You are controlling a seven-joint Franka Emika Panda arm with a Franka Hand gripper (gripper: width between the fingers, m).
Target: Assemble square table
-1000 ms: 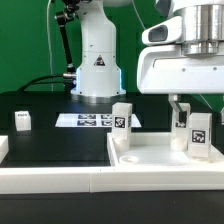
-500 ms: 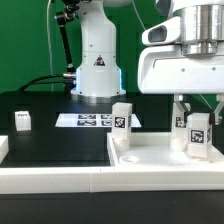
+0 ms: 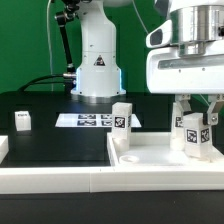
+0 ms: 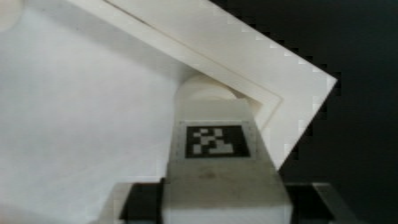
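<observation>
The square tabletop [image 3: 155,158] lies rim-up on the black table [image 3: 50,140], filling the exterior view's five o'clock quarter. One leg block [image 3: 197,137] stands upright on it, toward the top's four o'clock corner, with its tag facing the camera. The gripper [image 3: 197,120] comes down from above, and its two fingers pinch this leg block by its upper part, one finger on each side.

In the wrist view the same leg block [image 4: 221,120] sits between the dark finger pads [image 4: 143,203] of the gripper [image 4: 222,205]. Both pads are pressed against its sides. The block stands just inside a corner of the raised rim of the tabletop [image 4: 71,110].

A second leg [image 3: 121,119] stands upright at the top's ten o'clock corner, free of the gripper. A third leg [image 3: 22,121] rests on the black table well apart, out at nine o'clock from the top. The marker board [image 3: 85,120] lies flat at about eleven o'clock, between the third leg and the second. The arm's white base [image 3: 97,62] rises behind it toward twelve o'clock. A long white rail [image 3: 50,178] runs along the near edge at seven o'clock.
</observation>
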